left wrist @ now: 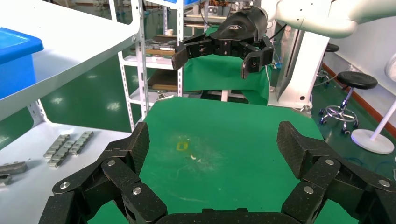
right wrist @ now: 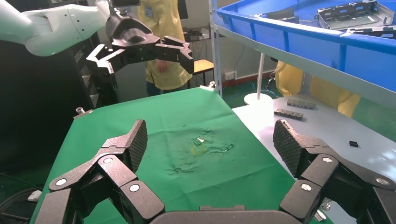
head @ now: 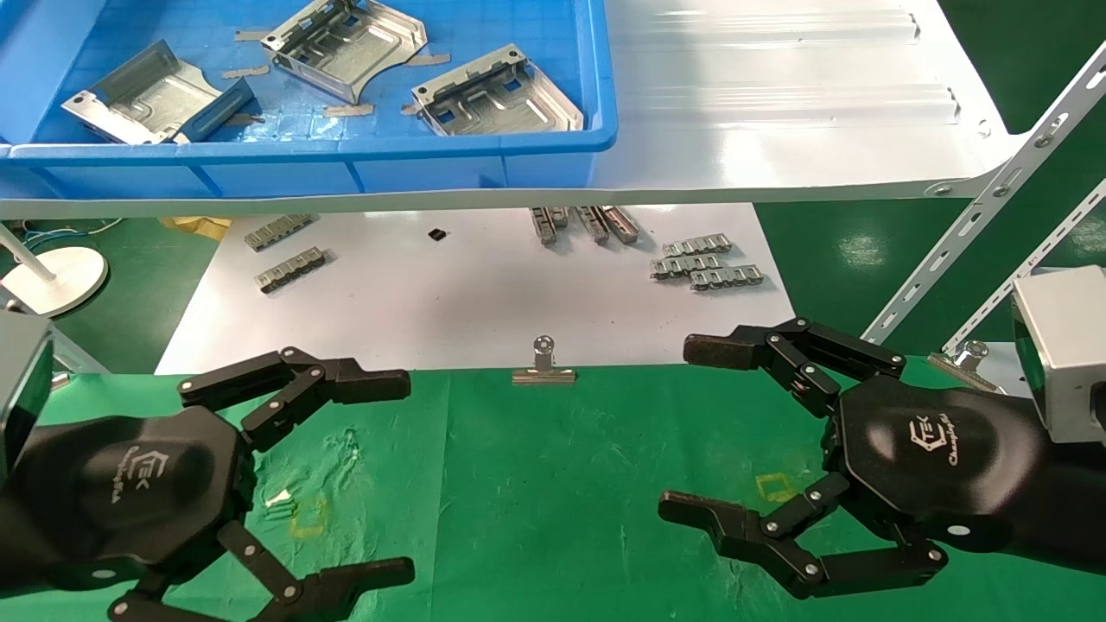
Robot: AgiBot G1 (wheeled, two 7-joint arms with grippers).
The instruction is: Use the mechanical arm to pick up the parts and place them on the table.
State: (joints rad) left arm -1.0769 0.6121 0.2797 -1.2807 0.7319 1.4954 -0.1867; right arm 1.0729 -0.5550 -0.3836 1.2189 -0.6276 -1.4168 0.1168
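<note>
Three silver-grey stamped parts lie in a blue bin [head: 484, 164] on the white shelf: one at the left [head: 147, 93], one in the middle [head: 346, 45], one at the right [head: 494, 95]. My left gripper [head: 389, 475] is open and empty above the left side of the green cloth table [head: 536, 484]. My right gripper [head: 691, 428] is open and empty above the table's right side. Each wrist view shows its own open fingers over bare green cloth [left wrist: 219, 140] [right wrist: 205, 154] and the other arm's gripper farther off.
A silver binder clip [head: 543, 367] sits at the cloth's far edge. Grey link strips [head: 704, 263] lie on the white board [head: 449, 294] under the shelf [head: 778, 95]. Slotted metal struts [head: 994, 199] run at the right. A white round stand base [head: 56, 276] is at the left.
</note>
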